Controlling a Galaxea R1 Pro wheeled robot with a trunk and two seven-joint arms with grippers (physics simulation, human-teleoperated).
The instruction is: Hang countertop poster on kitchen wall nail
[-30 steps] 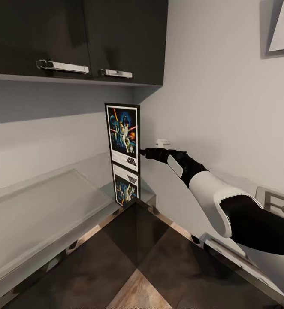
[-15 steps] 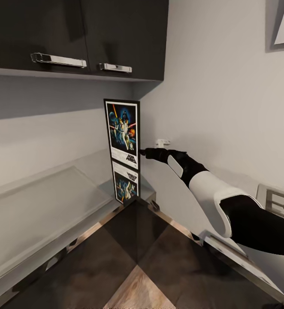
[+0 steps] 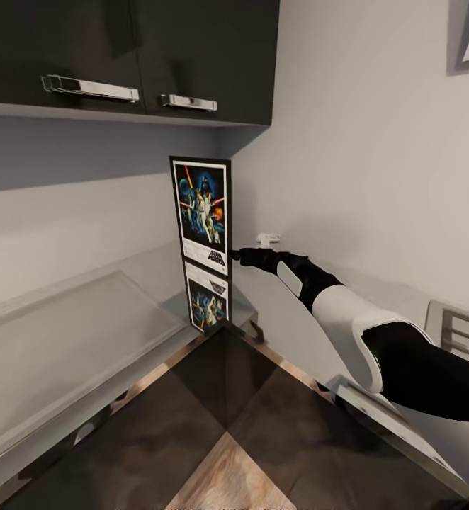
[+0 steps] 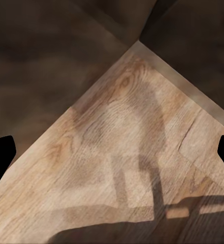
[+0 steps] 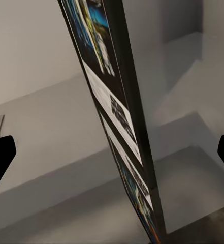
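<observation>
From the head we count one poster, standing upright on the desk in the corner under two dark wall cabinets, each with one metal handle; its mirror image lies in the glossy slab below it. Our right hand touches the poster's right edge; whether it grips we cannot tell. Against a second ago, the poster sits in the same place.

In the left wrist view our left hand is spread wide over the wood floor.

In the right wrist view the poster runs edge-on between spread fingertips.
</observation>
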